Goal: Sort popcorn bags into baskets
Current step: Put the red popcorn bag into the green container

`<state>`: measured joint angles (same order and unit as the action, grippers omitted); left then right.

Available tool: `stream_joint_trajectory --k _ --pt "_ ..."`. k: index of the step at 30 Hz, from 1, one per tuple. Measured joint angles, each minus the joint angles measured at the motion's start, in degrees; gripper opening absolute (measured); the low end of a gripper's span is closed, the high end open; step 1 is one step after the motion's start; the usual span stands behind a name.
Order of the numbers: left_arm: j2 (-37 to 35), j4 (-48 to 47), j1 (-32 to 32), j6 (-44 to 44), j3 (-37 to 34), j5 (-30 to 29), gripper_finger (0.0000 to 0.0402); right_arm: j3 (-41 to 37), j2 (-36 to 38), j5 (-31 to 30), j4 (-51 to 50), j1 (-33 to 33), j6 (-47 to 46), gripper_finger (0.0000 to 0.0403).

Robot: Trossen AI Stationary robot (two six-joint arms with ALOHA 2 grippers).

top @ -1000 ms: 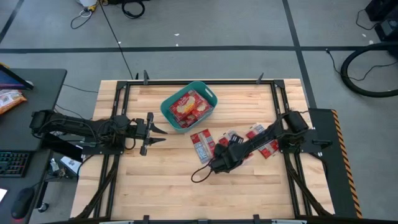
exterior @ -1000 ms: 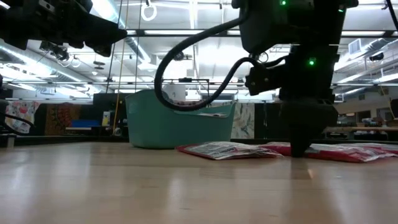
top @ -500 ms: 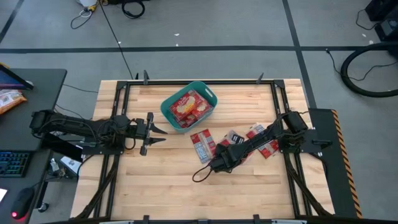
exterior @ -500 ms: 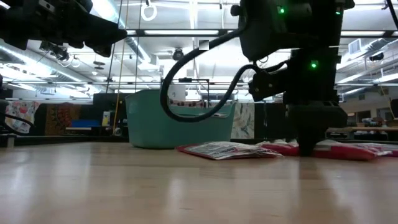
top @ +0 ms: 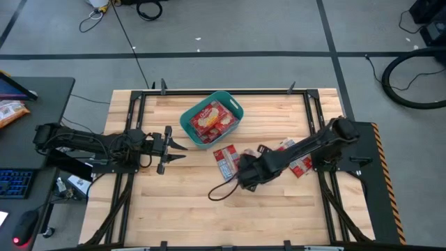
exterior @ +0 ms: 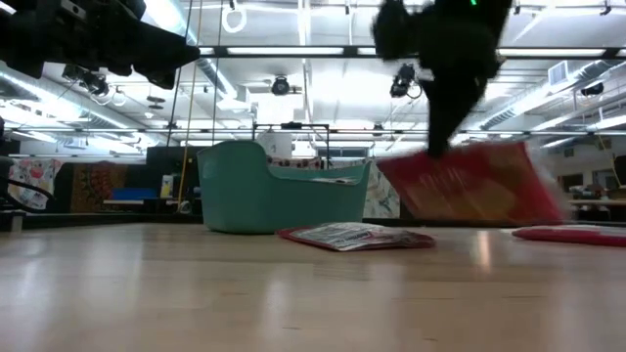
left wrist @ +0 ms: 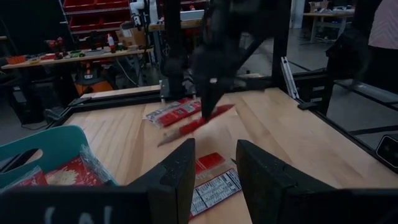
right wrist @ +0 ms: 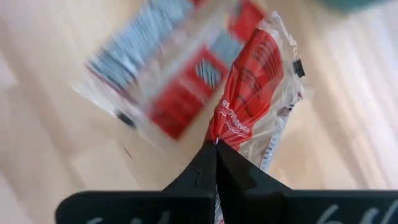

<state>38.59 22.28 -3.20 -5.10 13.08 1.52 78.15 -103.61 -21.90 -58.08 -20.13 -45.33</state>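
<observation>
A red popcorn bag [exterior: 469, 186] hangs in the air, with my right gripper [exterior: 435, 147] shut on it over the table's middle right [top: 245, 176]. Another bag [top: 225, 162] lies flat, printed back up, just left of that gripper. More bags [top: 298, 159] lie to its right. The teal basket [top: 187, 120] stands at the far middle with bags [top: 211, 118] lying in it. My left gripper [top: 180, 145] hovers open at the table's left, pointing right toward the basket's near side. My right gripper pinches the bag's bunched upper edge [right wrist: 225, 127] between its two shut fingertips, coming from above and pointing down. The bag hangs below the fingers, tilted and lifted clear of the table [exterior: 460, 200].
A black cable loop [top: 219, 194] trails from the right arm over the wood. An orange snack bag [top: 10, 111] lies on the side desk far left. Dark frame rails [top: 132, 139] border the table. Bare wood [top: 209, 223] fills the near half.
My right gripper stood open, low over the bags beside the middle one; it has shut on one bag and risen. That bag has come off the table and now hangs tilted in the air. The other bags have stayed where they lay.
</observation>
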Motion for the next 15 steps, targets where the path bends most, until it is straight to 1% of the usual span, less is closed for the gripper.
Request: stream_joint_trajectory --k 4,9,15 --pt "0.02 0.0 0.0 0.01 0.0 0.0 0.0121 1.24 2.9 -3.83 3.75 -0.45 2.5 0.0005" --pt "0.0 0.02 0.0 -0.05 0.0 0.0 0.0121 1.37 6.78 -8.08 13.13 0.19 10.37 0.0005" --pt "0.0 0.04 0.0 -0.02 0.0 0.0 0.0121 1.42 9.19 -9.88 27.6 3.82 20.52 0.0005"
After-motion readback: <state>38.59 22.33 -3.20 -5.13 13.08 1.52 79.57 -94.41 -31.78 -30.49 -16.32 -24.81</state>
